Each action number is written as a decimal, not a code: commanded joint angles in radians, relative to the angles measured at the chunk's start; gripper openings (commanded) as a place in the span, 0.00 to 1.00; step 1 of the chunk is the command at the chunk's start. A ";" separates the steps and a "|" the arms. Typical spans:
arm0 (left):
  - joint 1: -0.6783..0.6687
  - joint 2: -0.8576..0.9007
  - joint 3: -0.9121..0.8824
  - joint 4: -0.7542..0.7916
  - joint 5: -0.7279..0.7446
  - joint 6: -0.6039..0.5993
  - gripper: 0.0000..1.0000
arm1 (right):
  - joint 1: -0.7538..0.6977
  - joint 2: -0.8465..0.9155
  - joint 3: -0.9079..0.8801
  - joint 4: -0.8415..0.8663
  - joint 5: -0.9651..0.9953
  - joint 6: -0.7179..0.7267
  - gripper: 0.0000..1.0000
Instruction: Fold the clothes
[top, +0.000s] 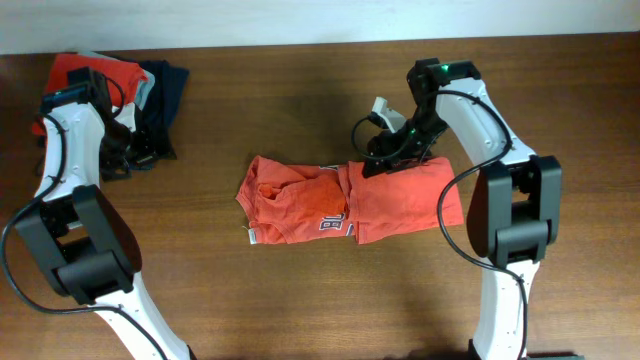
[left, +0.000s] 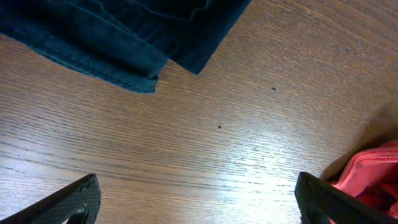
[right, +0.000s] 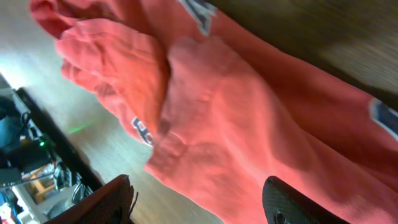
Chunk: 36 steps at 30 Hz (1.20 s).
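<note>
Orange-red shirt (top: 345, 200): mid-table, partly folded into a wide band. Left half is rumpled, right half lies flat.
Lettering (top: 333, 224): navy and white, at the shirt's near edge, only partly readable.
Right gripper (right: 196, 199): over the shirt's far edge, right of centre. Fingers (right: 109, 202) are apart with cloth below them and nothing pinched.
Right wrist view: overlapped orange layers cover part of the frame, with a hem ridge running across.
Left gripper (left: 199, 208): far left, near the pile. Fingers (left: 68, 202) are wide apart over the wood table (left: 236, 137), holding nothing.
Pile (top: 110, 85): far-left corner of the table, well apart from the shirt.
Second shirt (top: 75, 70): orange-red, on the left side of the pile, bunched.
Navy garment (top: 165, 95): on the right side of the pile, its hem showing in the left wrist view.
Grey garment (top: 146, 90): a pale sliver between the two, too small to tell more.
</note>
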 joint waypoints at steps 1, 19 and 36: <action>0.001 -0.039 0.017 0.002 0.000 -0.010 0.99 | 0.039 -0.028 0.025 0.003 -0.051 -0.060 0.72; 0.001 -0.039 0.017 0.002 0.000 -0.010 0.99 | -0.013 -0.028 0.014 0.024 0.023 -0.059 0.27; 0.001 -0.039 0.017 0.002 0.000 -0.010 0.99 | -0.008 -0.028 -0.004 0.010 0.101 -0.055 0.25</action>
